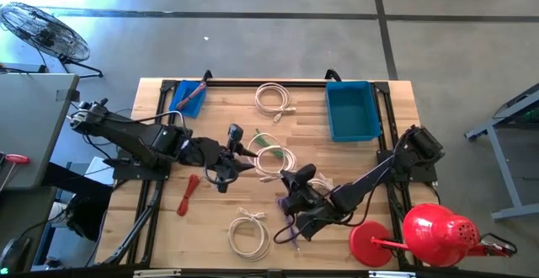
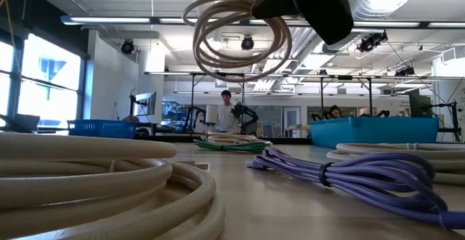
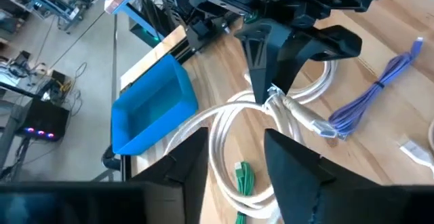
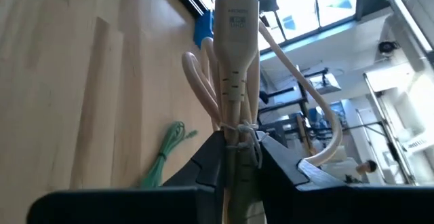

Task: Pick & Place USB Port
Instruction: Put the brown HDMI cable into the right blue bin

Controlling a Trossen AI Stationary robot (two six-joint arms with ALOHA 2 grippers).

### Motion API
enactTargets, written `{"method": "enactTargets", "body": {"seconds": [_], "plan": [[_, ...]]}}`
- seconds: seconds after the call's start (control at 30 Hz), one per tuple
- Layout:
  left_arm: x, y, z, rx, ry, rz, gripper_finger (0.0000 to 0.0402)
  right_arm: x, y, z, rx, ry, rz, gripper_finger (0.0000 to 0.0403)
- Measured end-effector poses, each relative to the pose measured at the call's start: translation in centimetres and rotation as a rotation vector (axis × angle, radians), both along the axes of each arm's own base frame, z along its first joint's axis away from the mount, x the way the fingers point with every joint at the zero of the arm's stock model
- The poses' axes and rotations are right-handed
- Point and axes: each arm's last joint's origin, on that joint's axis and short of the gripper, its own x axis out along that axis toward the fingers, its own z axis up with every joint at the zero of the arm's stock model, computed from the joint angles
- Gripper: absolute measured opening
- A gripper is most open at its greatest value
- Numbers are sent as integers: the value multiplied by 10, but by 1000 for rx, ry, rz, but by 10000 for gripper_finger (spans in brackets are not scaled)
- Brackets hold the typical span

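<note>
A white cable coil point(image 1: 274, 160) hangs from my right gripper point(image 1: 290, 179) over the middle of the table. In the low view the coil point(image 2: 236, 40) is clear of the wood under the dark gripper point(image 2: 290, 0). The right wrist view shows the shut fingers point(image 4: 237, 146) with the cable's connector point(image 4: 234, 13) standing out past them. My left gripper point(image 1: 240, 156) is open just to the left of the coil. In its wrist view its fingers point(image 3: 237, 166) frame the loop point(image 3: 224, 136) without touching it. The blue bin point(image 1: 352, 109) stands at the far right. My right gripper pinches the white coil between its two fingers at the tied part of the bundle point(image 4: 237, 130), just behind the connectors. The fingers point(image 3: 261, 68) come from the side, nearly level. The loop hangs below them, lifted clear of the table, and the connector ends point(image 3: 319, 125) stick out sideways.
Other cables lie about: a white coil point(image 1: 274, 98) at the far edge, another point(image 1: 250, 234) near the front, a purple bundle point(image 1: 290, 227), a green one point(image 1: 265, 139) and a red one point(image 1: 187, 194). A blue tray point(image 1: 189, 97) sits far left, a red desk lamp point(image 1: 438, 236) near right.
</note>
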Motion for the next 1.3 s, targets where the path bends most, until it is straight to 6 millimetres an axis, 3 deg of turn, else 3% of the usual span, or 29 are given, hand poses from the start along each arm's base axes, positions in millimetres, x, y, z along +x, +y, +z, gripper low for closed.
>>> {"method": "enactTargets", "body": {"seconds": [0.17,0.43,0.67,0.83,1.03,1.17,1.3], "plan": [[-2,0,-3,-15,39,-30,162,-4,-4,11,-20,-91,-85,51],[-10,1,-18,-83,215,-21,163,-30,-19,67,144,-294,-119,51],[-10,1,-30,-104,317,29,163,-69,-68,125,583,-413,-58,51],[-7,-6,-37,-85,351,18,163,-100,-109,147,864,-406,-75,51],[-1,-16,-45,-72,371,-8,163,-132,-143,154,950,-451,-182,51],[-2,-19,-47,-60,389,-17,163,-152,-159,145,1007,-479,-221,51],[-1,-19,-47,-59,388,-15,163,-178,-174,121,1039,-555,-324,51]]}}
